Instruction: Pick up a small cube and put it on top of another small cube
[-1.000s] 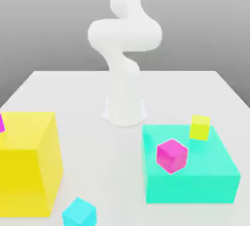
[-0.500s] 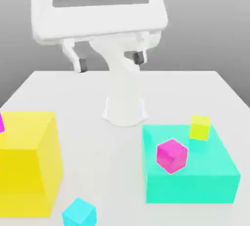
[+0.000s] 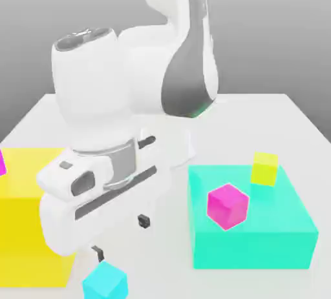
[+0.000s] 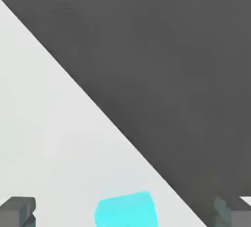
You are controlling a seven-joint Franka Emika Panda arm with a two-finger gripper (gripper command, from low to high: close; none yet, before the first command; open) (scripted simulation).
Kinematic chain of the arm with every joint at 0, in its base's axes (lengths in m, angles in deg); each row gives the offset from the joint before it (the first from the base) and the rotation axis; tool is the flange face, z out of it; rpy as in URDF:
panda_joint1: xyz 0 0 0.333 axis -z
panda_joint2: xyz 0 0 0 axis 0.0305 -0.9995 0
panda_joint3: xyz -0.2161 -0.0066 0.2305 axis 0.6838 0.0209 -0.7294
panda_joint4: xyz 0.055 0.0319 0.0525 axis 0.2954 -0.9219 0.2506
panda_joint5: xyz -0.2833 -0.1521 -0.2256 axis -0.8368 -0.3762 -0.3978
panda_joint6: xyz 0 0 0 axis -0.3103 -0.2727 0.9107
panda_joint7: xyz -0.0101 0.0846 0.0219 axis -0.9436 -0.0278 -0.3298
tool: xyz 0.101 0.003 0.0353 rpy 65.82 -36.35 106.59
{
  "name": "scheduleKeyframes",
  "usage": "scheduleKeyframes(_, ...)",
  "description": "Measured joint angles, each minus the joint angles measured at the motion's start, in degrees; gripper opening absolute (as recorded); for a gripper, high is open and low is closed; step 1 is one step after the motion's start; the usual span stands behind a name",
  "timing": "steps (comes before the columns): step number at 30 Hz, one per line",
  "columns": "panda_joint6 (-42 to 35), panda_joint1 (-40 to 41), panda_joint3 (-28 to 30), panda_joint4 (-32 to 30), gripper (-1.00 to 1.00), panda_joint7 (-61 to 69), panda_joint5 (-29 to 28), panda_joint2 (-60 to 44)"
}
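Now, fingers [image 3: 119,236] spread apart above cyan cube [image 3: 104,281], magenta cube [image 3: 227,206] atop teal block [image 3: 258,239].

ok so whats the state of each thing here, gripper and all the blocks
gripper: open, hanging just above the cyan cube, holding nothing
cyan cube: on the table, not gripped
magenta cube: on top of the teal block, nothing stacked on it
yellow-green cube: on the teal block's far edge
teal block: flat on the table
yellow block: on the table

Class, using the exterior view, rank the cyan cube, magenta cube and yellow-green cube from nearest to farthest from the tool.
1. Cyan cube, just below the open tool.
2. Magenta cube, on the teal block.
3. Yellow-green cube, at that block's far corner.
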Motion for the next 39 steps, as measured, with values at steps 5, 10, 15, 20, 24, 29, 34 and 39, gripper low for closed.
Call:
scheduleKeyframes(5, 5.1, 2.2, -1.0, 0.0, 0.00, 6.0, -1.3, -7.7)
scheduleKeyframes(10, 9.5, 5.3, -4.8, 1.2, -1.00, 9.0, 2.3, -13.6)
scheduleKeyframes(15, 9.7, 5.5, -5.1, 1.3, -1.00, 9.2, 2.5, -14.0)
scheduleKeyframes(20, 3.3, 1.9, -0.7, -0.8, -1.00, 4.8, -3.4, -5.4)
scheduleKeyframes(24, -2.0, -1.1, -2.7, -3.1, -1.00, 3.2, -4.4, 1.0)
scheduleKeyframes(29, -7.7, -5.8, -5.7, -6.3, -1.00, 0.0, -7.5, 9.7)
scheduleKeyframes(34, -12.7, -9.4, -8.6, -9.8, -1.00, -4.9, -12.9, 19.2)
scheduleKeyframes(39, -16.9, -10.5, -13.5, -13.6, -1.00, -10.3, -19.3, 29.1)
